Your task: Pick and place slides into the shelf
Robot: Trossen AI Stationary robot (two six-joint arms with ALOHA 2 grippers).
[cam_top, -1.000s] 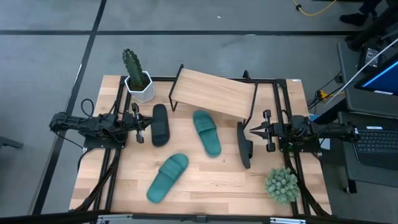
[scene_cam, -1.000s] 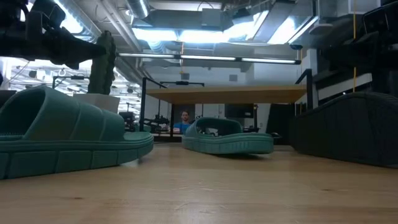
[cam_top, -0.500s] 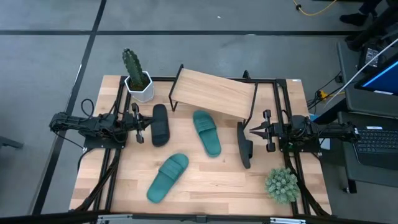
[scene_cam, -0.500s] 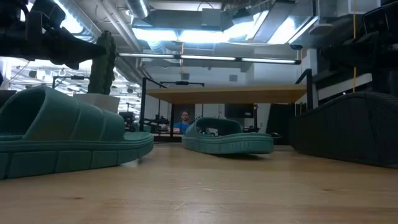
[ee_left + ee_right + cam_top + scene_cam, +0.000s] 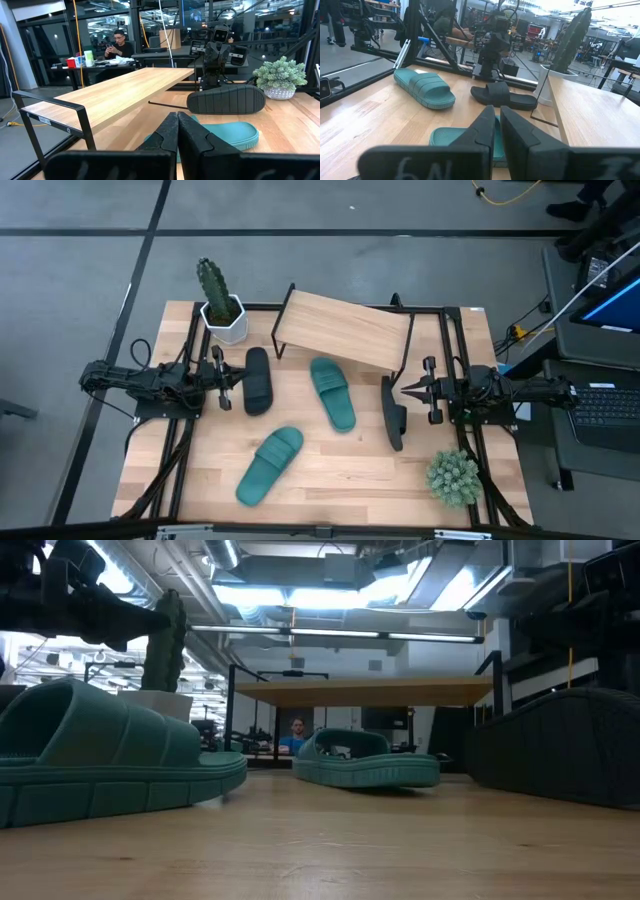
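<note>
Both pincers sit idle: we see the left gripper (image 5: 222, 381) at the table's left edge and the right gripper (image 5: 408, 390) at the right edge, each with fingers pressed together and holding nothing. Left gripper's tips are high over the black slide (image 5: 258, 379) lying flat. Right gripper's tips are higher than the second black slide (image 5: 393, 412), which stands on its edge. One teal slide (image 5: 332, 393) lies mid-table between them, the other teal slide (image 5: 269, 465) nearer the front left. The shelf (image 5: 345, 329) stands at the far side, tilted askew, its board bare. A potted cactus (image 5: 219, 298) stands far left, a small green plant (image 5: 453, 477) near right. A person (image 5: 120, 44) sits in the room beyond.
</note>
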